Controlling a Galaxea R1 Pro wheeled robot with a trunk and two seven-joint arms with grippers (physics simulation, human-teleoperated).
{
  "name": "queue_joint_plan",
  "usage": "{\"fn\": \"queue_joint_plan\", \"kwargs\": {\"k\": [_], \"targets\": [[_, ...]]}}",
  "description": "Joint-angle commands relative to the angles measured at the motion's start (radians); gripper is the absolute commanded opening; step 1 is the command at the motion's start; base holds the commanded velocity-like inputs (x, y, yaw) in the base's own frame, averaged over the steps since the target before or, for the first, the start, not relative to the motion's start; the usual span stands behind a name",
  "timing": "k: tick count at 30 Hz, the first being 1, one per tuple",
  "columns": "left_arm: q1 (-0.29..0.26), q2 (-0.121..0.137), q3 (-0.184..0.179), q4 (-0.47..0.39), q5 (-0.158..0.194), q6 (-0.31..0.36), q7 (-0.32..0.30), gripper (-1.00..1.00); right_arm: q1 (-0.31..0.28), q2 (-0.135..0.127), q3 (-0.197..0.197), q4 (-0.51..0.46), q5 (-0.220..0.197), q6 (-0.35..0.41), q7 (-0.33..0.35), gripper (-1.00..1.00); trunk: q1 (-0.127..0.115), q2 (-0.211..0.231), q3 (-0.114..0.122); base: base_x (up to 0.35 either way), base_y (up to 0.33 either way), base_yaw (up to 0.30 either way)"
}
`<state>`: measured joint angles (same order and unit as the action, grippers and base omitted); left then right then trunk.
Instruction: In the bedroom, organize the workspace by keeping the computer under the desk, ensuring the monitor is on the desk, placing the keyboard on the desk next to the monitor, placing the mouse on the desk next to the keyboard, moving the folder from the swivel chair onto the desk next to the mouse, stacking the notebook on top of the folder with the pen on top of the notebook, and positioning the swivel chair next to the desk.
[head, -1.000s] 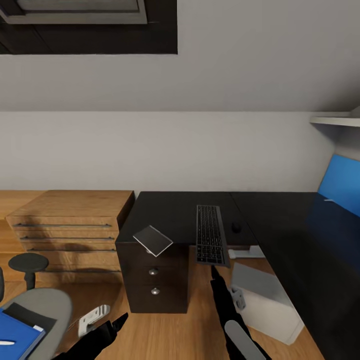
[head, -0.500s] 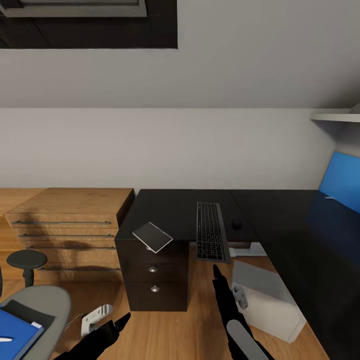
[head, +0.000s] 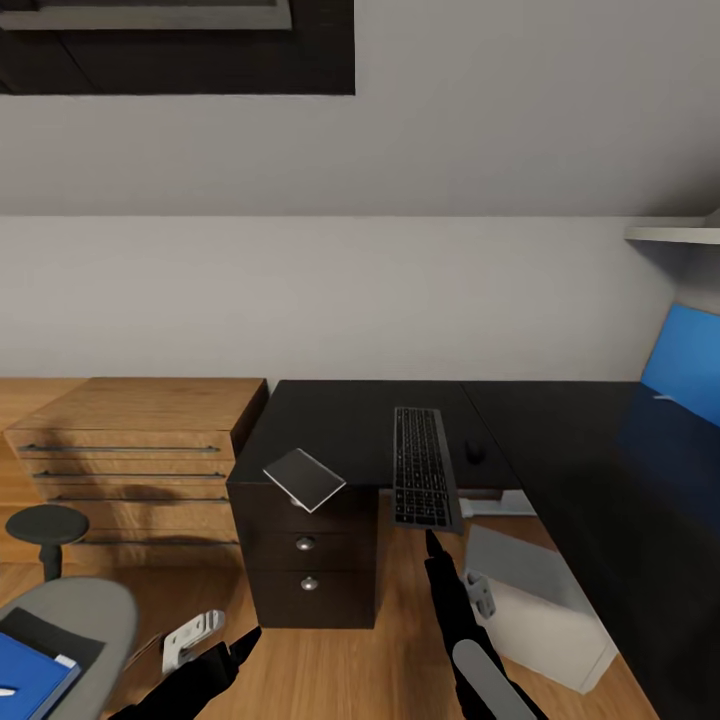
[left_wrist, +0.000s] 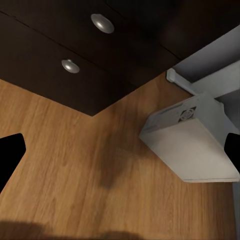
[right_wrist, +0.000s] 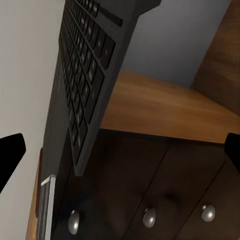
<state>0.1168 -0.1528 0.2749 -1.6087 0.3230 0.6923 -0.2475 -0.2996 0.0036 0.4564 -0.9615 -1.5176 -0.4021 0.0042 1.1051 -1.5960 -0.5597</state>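
Keyboard overhangs the counter edge; right gripper (fingers spread, empty) sits just below it.

Swivel chair and notebook cut off at head view's lower-left corner. Monitor cropped by right edge; computer partly under worktop. Mouse too small for detail; fingers clipped at wrist-view edges.
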Motion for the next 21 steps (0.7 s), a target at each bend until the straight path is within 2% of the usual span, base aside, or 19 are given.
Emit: {"fn": "queue_joint_plan", "kwargs": {"k": [1,17,21], "targets": [[0.000,-0.001,0.003,-0.001,0.002,0.007,-0.004,1.00,-0.001,-0.001,0.004,0.000,-0.009,-0.007,0.000,1.00,0.000,0.000,-0.001,0.032,0.000,0.000],[0.000,-0.001,0.004,0.000,0.002,0.006,-0.003,1.00,-0.001,-0.002,0.004,0.002,-0.009,-0.007,-0.001,1.00,0.000,0.000,-0.001,0.140,0.000,0.000],[0.000,-0.001,0.003,0.000,0.003,0.009,-0.004,1.00,-0.001,-0.002,0.004,0.003,-0.009,-0.007,-0.001,1.00,0.000,0.000,-0.001,0.041,0.000,0.000]]}}
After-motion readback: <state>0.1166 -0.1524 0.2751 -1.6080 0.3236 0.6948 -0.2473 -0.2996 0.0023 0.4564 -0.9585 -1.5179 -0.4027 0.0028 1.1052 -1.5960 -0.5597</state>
